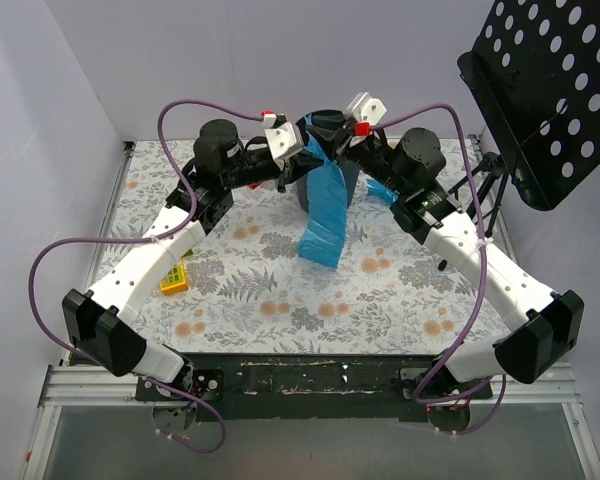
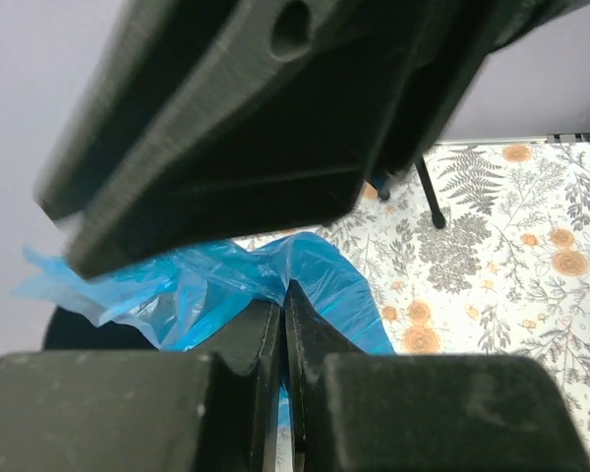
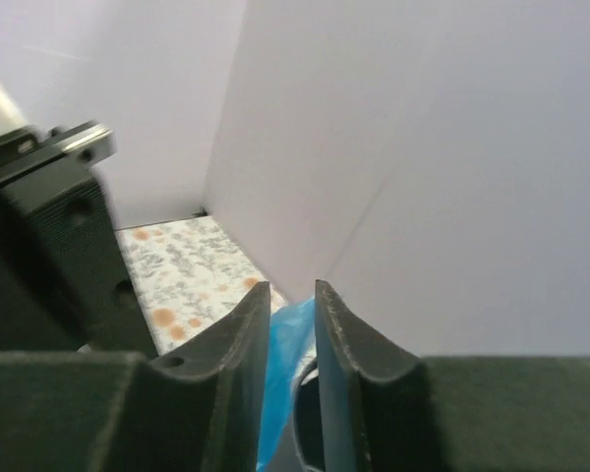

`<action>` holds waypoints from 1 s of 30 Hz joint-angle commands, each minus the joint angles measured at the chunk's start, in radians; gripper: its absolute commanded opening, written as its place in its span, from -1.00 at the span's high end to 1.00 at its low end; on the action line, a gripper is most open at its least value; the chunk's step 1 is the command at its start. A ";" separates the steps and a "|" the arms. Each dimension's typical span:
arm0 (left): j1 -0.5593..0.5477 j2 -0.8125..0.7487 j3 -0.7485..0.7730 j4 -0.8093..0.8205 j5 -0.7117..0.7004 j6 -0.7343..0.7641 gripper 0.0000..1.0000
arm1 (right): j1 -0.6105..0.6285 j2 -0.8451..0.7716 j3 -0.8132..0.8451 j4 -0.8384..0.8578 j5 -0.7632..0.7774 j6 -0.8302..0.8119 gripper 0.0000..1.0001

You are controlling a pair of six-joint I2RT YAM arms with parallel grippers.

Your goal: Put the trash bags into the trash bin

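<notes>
yellow block (image 1: 173, 277) sits on the table nearer the robot and left of the left pincer (image 1: 298, 167), beside that arm's forearm. the left pincer is up against the left side of the bin (image 1: 351, 180). in its wrist view the fingers (image 2: 261, 339) are squeezed nearly together with just a slit, and blue film from the bag (image 2: 206, 285) bunches right at the tips, so it looks clenched on the bag.

the bag (image 1: 325, 212) hangs as a long strip from the left pincer, down the front wall, and its lower end lies on the table below both pincers.

the right pincer (image 1: 322, 132) is over the top of the bin, just above and right of the left one, almost tip to tip. in its own view (image 3: 293, 295) there's a narrow gap between the fingers with blue film filling it, so it's open around the bag's top end.

a second bag (image 1: 380, 190) lies just under the right wrist, right of the bin. a black music stand (image 1: 550, 90) is far off to that pincer's right.
</notes>
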 commanded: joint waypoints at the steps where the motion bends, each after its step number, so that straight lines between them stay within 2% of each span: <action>1: -0.019 -0.075 -0.050 0.018 -0.093 -0.008 1.00 | 0.010 0.003 0.017 0.086 0.282 -0.024 0.14; 3: -0.020 -0.093 -0.072 0.024 -0.146 0.005 1.00 | 0.010 -0.007 0.026 0.083 0.343 -0.052 -0.06; 7: -0.022 -0.126 -0.132 0.055 -0.241 0.029 1.00 | 0.005 -0.063 0.011 0.028 0.272 -0.058 -0.10; 14: -0.025 -0.144 -0.178 0.075 -0.318 0.066 1.00 | 0.005 -0.142 -0.006 -0.224 -0.017 0.066 0.11; 16: -0.030 -0.147 -0.190 0.075 -0.318 0.086 1.00 | 0.005 -0.151 -0.021 -0.238 -0.060 0.106 0.11; 20: -0.039 -0.147 -0.201 0.075 -0.336 0.095 1.00 | 0.007 -0.122 -0.020 -0.225 -0.089 0.165 0.10; 27: -0.048 -0.152 -0.204 0.105 -0.353 0.106 1.00 | 0.010 -0.047 0.008 -0.227 -0.014 0.220 0.21; 30: -0.049 -0.153 -0.209 0.104 -0.348 0.107 1.00 | 0.010 -0.037 -0.003 -0.209 -0.022 0.253 0.20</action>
